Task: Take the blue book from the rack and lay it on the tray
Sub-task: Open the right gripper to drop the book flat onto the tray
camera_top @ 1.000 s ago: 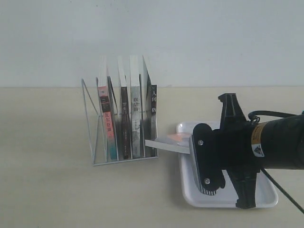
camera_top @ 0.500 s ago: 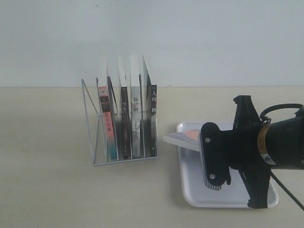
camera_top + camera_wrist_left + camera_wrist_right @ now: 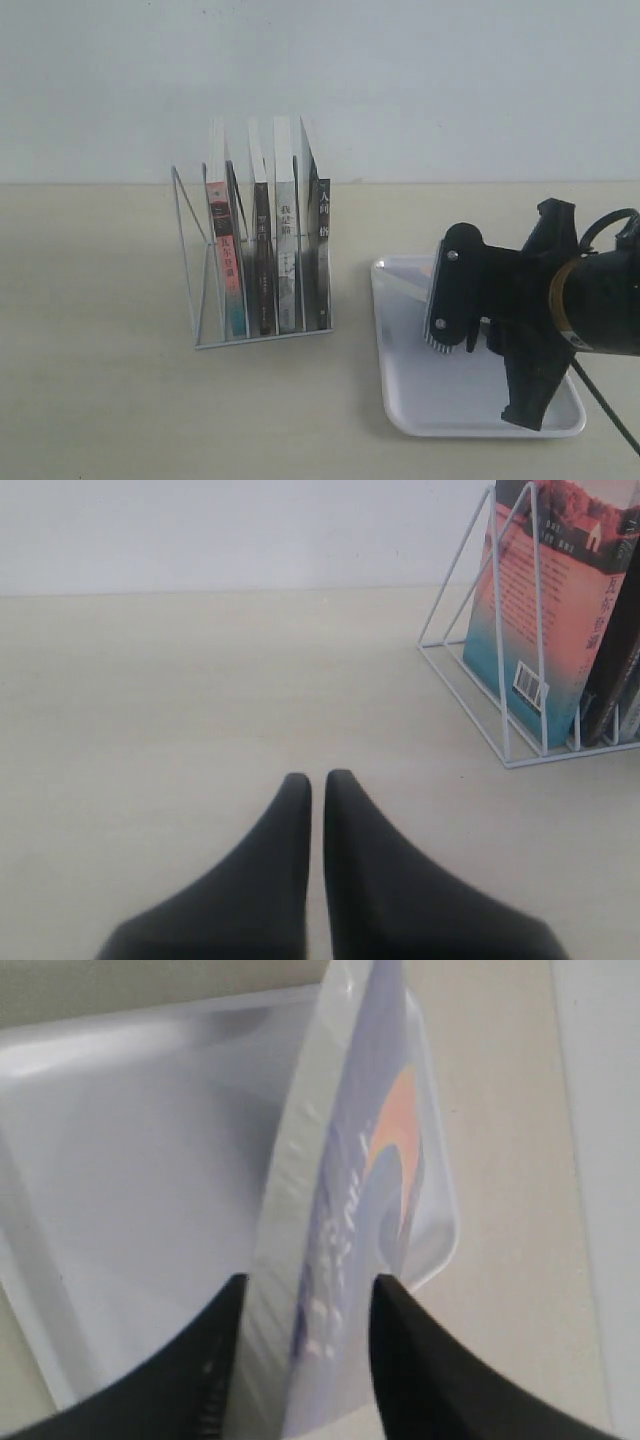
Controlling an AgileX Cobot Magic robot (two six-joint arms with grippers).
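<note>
Over the flat white plastic tray with rounded corners (image 3: 400,400), the right pincer (image 3: 308,1282) is opening around the blue paperback book with the orange crescent on its cover (image 3: 345,1200). The book is on edge and tilted, not yet lying flat (the exterior view shows only a sliver of it). Its far end seems close to the tray's corner. Released at this tilt, it could flop across the low rim onto the pale table (image 3: 150,730), or its edge could shove the tray. The left pincer (image 3: 317,780), nearly closed on nothing, hovers near the thin white wire rack (image 3: 262,340).
</note>
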